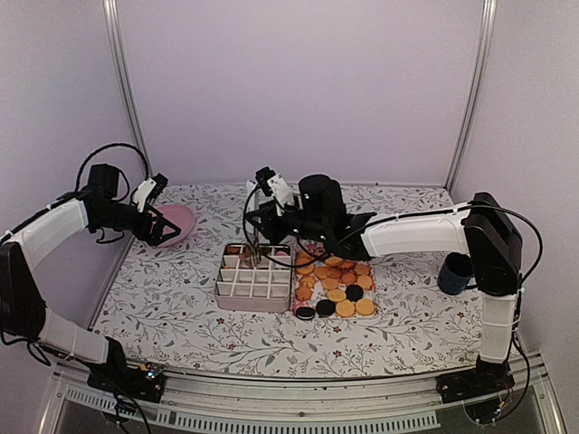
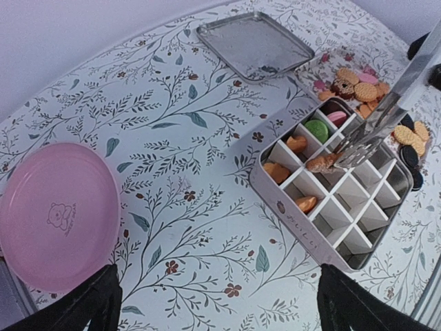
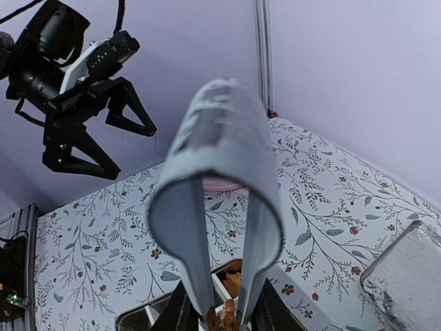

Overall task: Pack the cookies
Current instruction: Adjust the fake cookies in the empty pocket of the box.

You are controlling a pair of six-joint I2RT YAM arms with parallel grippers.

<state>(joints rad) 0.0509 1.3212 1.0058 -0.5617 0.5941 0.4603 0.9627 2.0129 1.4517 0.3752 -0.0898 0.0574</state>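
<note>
Grey metal tongs (image 2: 386, 117) are clamped in my right pincer (image 3: 222, 310), whose fingers press on their two arms. The tong tips pinch one brownish cookie (image 2: 322, 163) over the middle cells of the white divided box (image 2: 289, 217). The view there is soft, so I cannot tell whether it touches a divider.

Five packed cookies (image 2: 318, 129) lie in cells toward the box's ten-o'clock edge, as my left wrist sees it: three orange, one green, one pink.

From above, the loose cookies (image 1: 335, 280) lie just beside the box at three o'clock. They are mostly golden-orange, with a few black ones at the near edge. A dark cup (image 1: 455, 274) stands well apart, also at three o'clock.

My left pincer (image 1: 167, 231) is spread wide and holds nothing. It hovers near the pink plate (image 2: 58, 214), at ten o'clock from the box. In the left wrist view, a flat metal lid (image 2: 255, 43) lies on the flowered tablecloth (image 2: 172, 103) at eleven o'clock from the box.
</note>
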